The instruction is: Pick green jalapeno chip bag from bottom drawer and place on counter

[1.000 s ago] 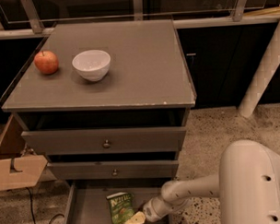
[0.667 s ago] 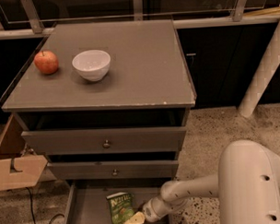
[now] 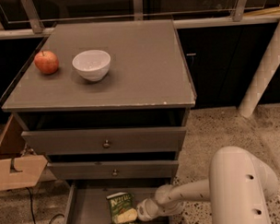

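The green jalapeno chip bag [image 3: 118,203] lies flat in the open bottom drawer [image 3: 87,212]. The hand [image 3: 127,217] is low in the drawer, over the bag's lower right corner and apparently touching it. Whether it grips cannot be told.

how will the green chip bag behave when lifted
Probably light and floppy: the green jalapeno chip bag looks like thin crinkled film, so it may crumple. The gripper sits at its lower end in the bottom drawer, so the top may droop.
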`<action>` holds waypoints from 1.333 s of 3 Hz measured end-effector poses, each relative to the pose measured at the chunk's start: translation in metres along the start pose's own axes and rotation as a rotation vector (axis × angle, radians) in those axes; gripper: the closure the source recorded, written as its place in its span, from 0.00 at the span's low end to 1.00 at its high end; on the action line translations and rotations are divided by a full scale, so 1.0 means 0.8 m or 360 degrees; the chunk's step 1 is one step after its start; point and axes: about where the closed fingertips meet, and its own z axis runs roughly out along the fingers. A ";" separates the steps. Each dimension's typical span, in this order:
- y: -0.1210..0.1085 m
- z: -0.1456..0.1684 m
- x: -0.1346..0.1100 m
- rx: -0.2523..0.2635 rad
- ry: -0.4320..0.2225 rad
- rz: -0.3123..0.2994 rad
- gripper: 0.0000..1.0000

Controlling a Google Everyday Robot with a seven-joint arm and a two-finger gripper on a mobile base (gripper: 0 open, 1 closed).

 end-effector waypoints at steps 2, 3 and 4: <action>-0.005 0.025 -0.001 0.0024 -0.0010 0.0089 0.00; -0.013 0.043 -0.007 0.0050 -0.0018 0.0147 0.00; -0.015 0.050 -0.009 0.0060 -0.0021 0.0172 0.00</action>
